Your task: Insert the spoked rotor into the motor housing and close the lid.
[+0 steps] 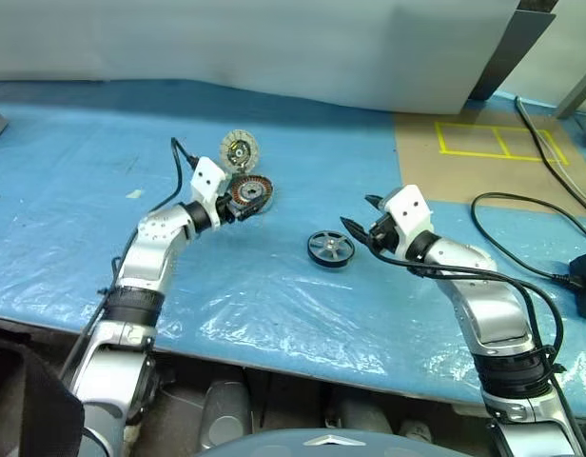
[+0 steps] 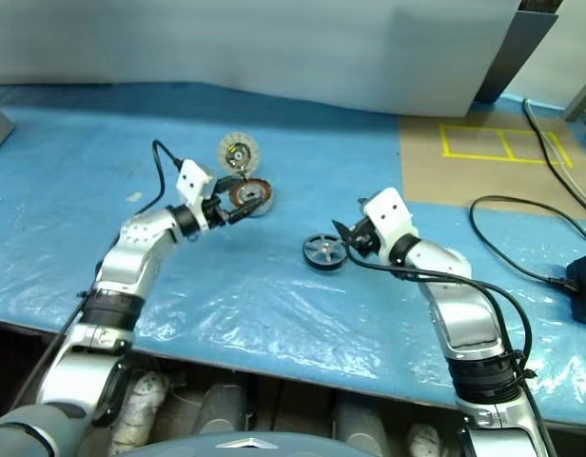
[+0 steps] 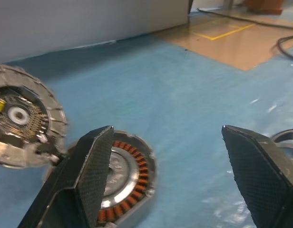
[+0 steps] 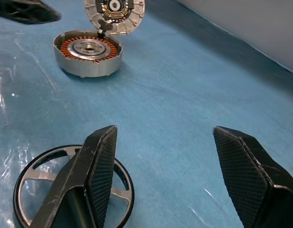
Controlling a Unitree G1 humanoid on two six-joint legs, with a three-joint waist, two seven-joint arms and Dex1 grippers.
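Nothing is assembled yet. The dark-rimmed, silver-spoked rotor point(image 1: 331, 248) lies flat on the blue plastic-covered surface point(image 1: 302, 152), just beside the partly open, empty right claw point(image 1: 358, 231). The grey copper-wound motor housing point(image 4: 88, 52) sits open, its pale ribbed lid point(image 4: 114, 14) upright behind, by the open, empty left claw point(image 1: 239, 209).

Two arms in silver-grey metal casing, each built of rounded segments joined by black ribbed collars. White, box-shaped wrist housings carry small dark circular fittings on their faces. Left gripper point(image 1: 244, 211) and right gripper point(image 1: 358, 228) each end in two black fingers point(image 4: 101, 156) with broad, wedge-shaped pads of finely cross-hatched texture. A thin black cable loops from each wrist housing along the forearm.
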